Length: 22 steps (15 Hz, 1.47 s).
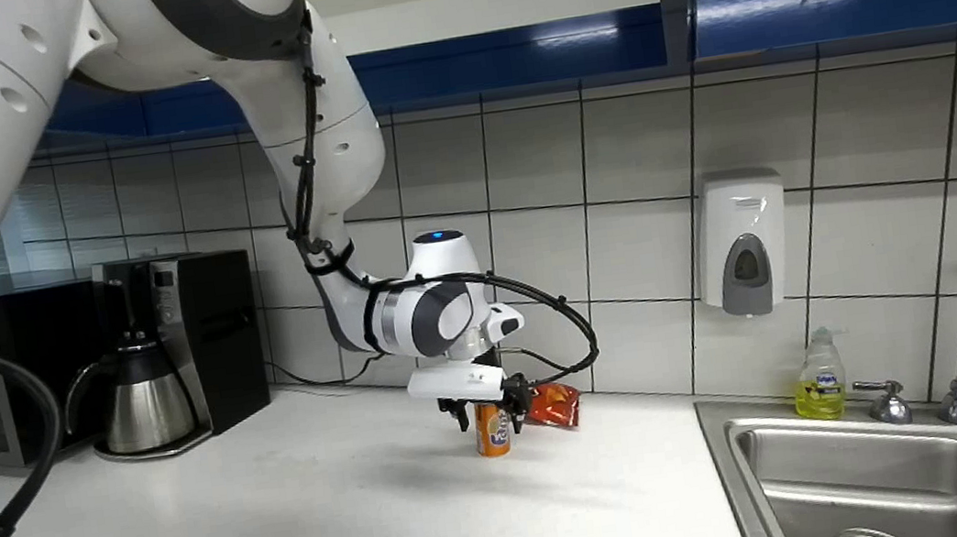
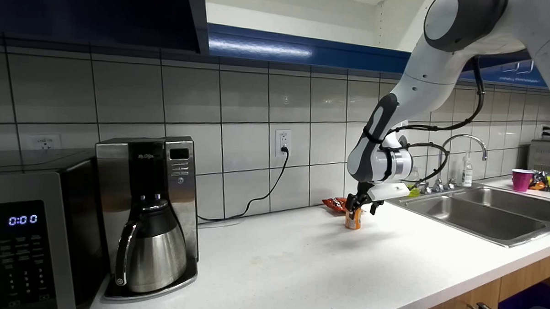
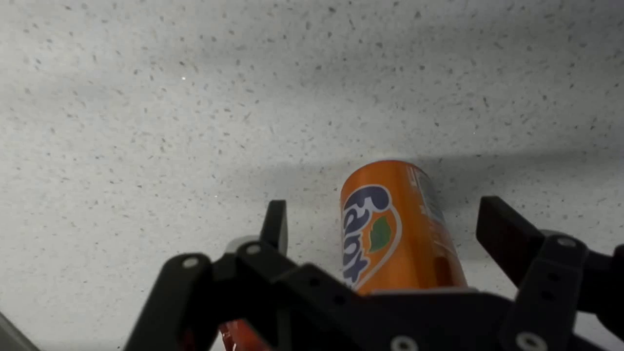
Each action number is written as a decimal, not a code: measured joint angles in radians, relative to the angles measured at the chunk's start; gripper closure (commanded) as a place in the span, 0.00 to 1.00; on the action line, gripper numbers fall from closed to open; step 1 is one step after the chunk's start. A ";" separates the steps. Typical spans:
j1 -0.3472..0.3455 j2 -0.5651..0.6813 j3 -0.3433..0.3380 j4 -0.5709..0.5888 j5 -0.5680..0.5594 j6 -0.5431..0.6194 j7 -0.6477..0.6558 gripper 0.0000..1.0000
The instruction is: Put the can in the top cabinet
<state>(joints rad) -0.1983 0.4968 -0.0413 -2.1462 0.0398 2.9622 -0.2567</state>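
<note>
An orange Fanta can (image 1: 493,440) stands upright on the white counter; it also shows in an exterior view (image 2: 353,222) and in the wrist view (image 3: 397,229). My gripper (image 1: 489,420) points down over the can, also seen in an exterior view (image 2: 363,213). In the wrist view my gripper (image 3: 382,212) is open, with one finger on each side of the can and a visible gap on both sides. The can's top is hidden behind the gripper body. The top cabinet (image 1: 506,60) is open above the counter, with its blue lower edge also in an exterior view (image 2: 306,50).
A red snack bag (image 1: 555,405) lies behind the can, by the tiled wall. A coffee maker (image 2: 191,192) with a steel carafe and a microwave (image 2: 67,220) stand at one end. A sink (image 1: 718,459) with faucet and a soap bottle (image 1: 819,381) are at the other.
</note>
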 measured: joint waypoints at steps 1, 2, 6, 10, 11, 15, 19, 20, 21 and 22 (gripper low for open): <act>-0.001 0.007 0.003 0.009 0.000 0.007 0.005 0.00; -0.001 0.013 0.005 0.017 0.000 0.016 0.011 0.00; -0.001 0.036 0.009 0.042 0.000 0.036 0.021 0.00; -0.001 0.054 0.012 0.059 0.000 0.054 0.023 0.26; -0.001 0.058 0.013 0.064 0.000 0.057 0.024 0.27; -0.001 0.067 0.018 0.075 0.000 0.064 0.025 0.58; -0.001 0.071 0.021 0.082 0.000 0.067 0.034 0.62; -0.001 0.071 0.021 0.083 0.000 0.067 0.038 0.62; -0.001 0.071 0.021 0.083 0.000 0.066 0.041 0.62; -0.001 0.070 0.020 0.084 0.000 0.063 0.044 0.62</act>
<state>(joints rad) -0.1996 0.5672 -0.0214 -2.0627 0.0396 3.0249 -0.2130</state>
